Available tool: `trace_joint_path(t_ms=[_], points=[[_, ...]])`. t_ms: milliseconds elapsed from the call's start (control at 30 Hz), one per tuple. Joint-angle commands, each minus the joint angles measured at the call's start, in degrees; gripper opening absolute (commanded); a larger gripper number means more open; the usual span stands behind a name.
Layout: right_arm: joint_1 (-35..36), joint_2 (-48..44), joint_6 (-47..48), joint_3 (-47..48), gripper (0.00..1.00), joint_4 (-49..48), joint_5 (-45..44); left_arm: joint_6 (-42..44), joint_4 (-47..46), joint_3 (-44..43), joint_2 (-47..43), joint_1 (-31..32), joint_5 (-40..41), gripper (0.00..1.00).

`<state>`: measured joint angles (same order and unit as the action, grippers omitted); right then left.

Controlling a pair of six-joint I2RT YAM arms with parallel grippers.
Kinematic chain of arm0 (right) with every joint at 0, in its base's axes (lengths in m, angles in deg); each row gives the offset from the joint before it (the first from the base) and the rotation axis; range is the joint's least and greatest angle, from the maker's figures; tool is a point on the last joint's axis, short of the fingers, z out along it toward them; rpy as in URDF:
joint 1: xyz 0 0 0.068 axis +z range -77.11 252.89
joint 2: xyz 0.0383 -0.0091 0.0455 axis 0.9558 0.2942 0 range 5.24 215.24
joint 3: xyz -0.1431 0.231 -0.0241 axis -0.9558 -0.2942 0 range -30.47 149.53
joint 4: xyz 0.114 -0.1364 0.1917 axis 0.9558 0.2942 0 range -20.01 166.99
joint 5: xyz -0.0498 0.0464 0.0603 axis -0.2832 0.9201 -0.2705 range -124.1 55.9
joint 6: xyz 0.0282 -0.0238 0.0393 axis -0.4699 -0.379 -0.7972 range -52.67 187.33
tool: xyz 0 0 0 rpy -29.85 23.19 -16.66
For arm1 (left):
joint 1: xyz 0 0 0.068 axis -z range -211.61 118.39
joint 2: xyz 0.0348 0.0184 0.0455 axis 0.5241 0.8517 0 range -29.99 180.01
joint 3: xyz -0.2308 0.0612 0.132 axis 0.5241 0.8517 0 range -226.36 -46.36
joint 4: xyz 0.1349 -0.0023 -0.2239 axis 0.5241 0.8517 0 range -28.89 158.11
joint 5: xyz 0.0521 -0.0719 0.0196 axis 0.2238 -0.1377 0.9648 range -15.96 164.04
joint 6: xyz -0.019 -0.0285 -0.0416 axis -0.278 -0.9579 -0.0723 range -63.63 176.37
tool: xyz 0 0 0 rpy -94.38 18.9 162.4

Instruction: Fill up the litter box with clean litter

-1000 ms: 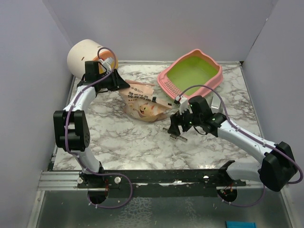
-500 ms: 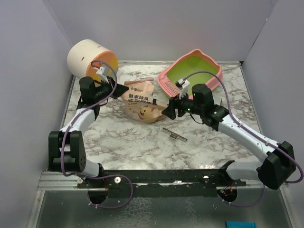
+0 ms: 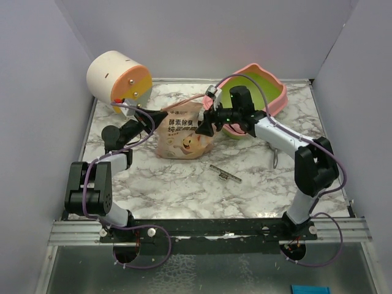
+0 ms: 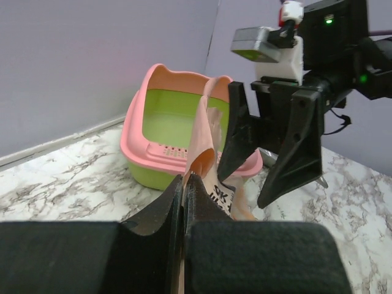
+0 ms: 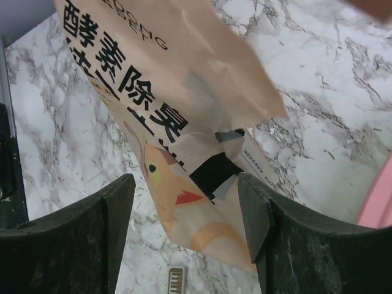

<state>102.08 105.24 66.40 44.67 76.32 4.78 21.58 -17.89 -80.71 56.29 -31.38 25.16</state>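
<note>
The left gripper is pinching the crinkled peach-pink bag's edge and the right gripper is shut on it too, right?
Not quite. The left gripper pinches the crinkled peach-pink bag, but the right gripper is open, its fingers on either side of the bag, as the right wrist view shows.

the right arm (image 3: 272, 131) is covering the side of the litter box (image 3: 280, 98) nearest the bag (image 3: 184, 131); the bag's own top is running off the right wrist view's upper edge.

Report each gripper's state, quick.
Left gripper: shut, pinching the top edge of the bag.
Right gripper: open, with one jaw on either side of the bag, not clamped on it.
</note>
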Motion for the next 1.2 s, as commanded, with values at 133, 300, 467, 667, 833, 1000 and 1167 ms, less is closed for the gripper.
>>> trace_joint_path(t_ms=[133, 300, 467, 667, 833, 1000, 1167], points=[[-1.72, 4.59, 11.7, 5.9, 0.7, 0.36, 6.29, -0.62, -17.04, -5.21, -1.54, -0.23, -0.7, 0.0], [-3.34, 5.4, 14.34, 7.39, 0.71, 1.75, 3.32, -0.61, -17.92, -6.74, -0.24, -0.23, -1.74, 0.0], [-4.01, 10.21, 16.64, 10.81, 0.68, 4.29, 6.28, -0.88, -19.33, -7.46, 1.21, -0.23, -2.97, 0.0], [-4.58, 13.78, 16.76, 13.22, 0.07, 7.89, 11.77, -0.77, -19.42, -8.89, 2.66, -0.23, -2.85, 0.0], [-4.58, 9.23, 14.34, 9.6, 0.01, 9.12, 7.42, 0.3, -17.44, -10.58, 4.07, -0.23, -1.38, 0.0], [-4.58, 0.4, 8.63, 3.93, 0.01, 8.58, 3.9, -0.09, -14.55, -13.47, 6.23, -0.23, 0.62, 0.04], [-4.45, -7.63, 4.09, -1.05, 0.01, 6.82, 2.42, -0.83, -15.02, -14.93, 7.29, -0.22, 2.46, 0.13]])
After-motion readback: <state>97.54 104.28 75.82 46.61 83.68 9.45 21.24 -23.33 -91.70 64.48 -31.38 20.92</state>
